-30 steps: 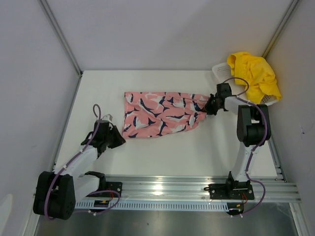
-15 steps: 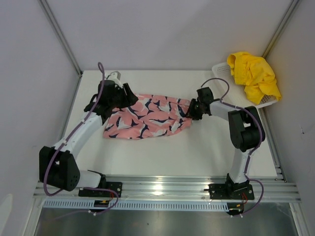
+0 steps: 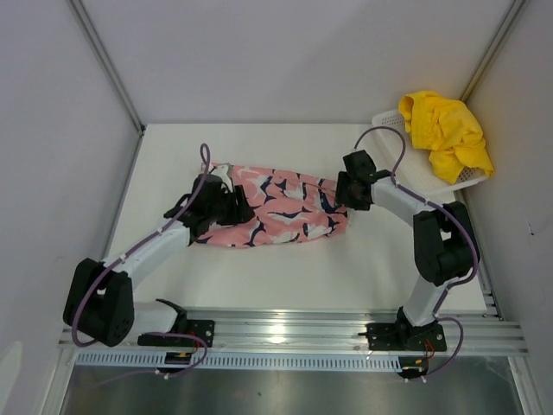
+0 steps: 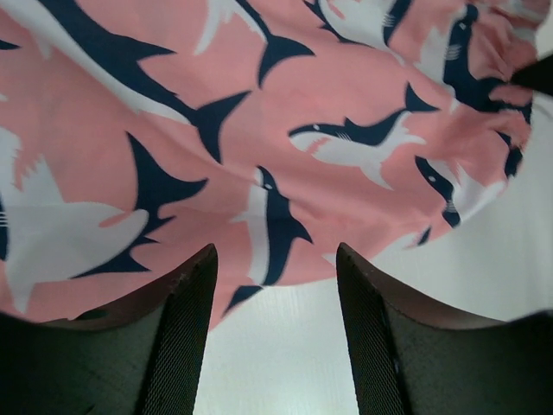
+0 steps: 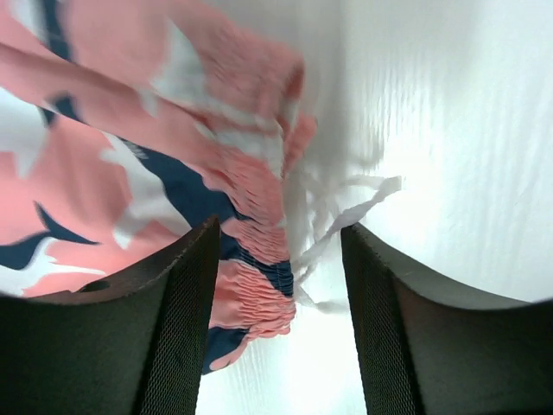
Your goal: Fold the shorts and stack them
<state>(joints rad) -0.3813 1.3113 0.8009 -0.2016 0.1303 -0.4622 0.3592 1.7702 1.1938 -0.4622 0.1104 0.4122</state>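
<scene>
The pink shorts (image 3: 281, 207) lie spread on the counter (image 3: 285, 277) between the two grippers, their long axis running straight from one gripper to the other. That line is what the coming fold appears to depend on, though only the right arm has one short end of the cloth near its fingertips.

The left gripper (image 3: 235, 209) sits well above the cloth, by its long front edge. Its fingers stand apart with nothing between them. In its wrist view the cloth's edge runs just ahead of the fingertips, the printed fabric stretches away beyond, and bare counter shows in the gap. The left arm reaches forward and inward from its base, its forearm slanting toward the cloth.

The right gripper (image 3: 344, 194) is at the right-hand end, also parted and holding nothing. Just ahead of its fingers lies the gathered waistband (image 5: 259, 199), with the white drawstring (image 5: 346, 216) trailing loose onto the counter on the outer side. The right arm is sharply bent at the elbow, its forearm angled back in toward the middle.

The yellow shorts (image 3: 445, 130) are heaped on the white basket (image 3: 384, 121), behind and outward of the right gripper and well apart from the left one. The right arm is clearly the nearer for fetching them. They look unfolded, so the stacking step is not yet begun.
</scene>
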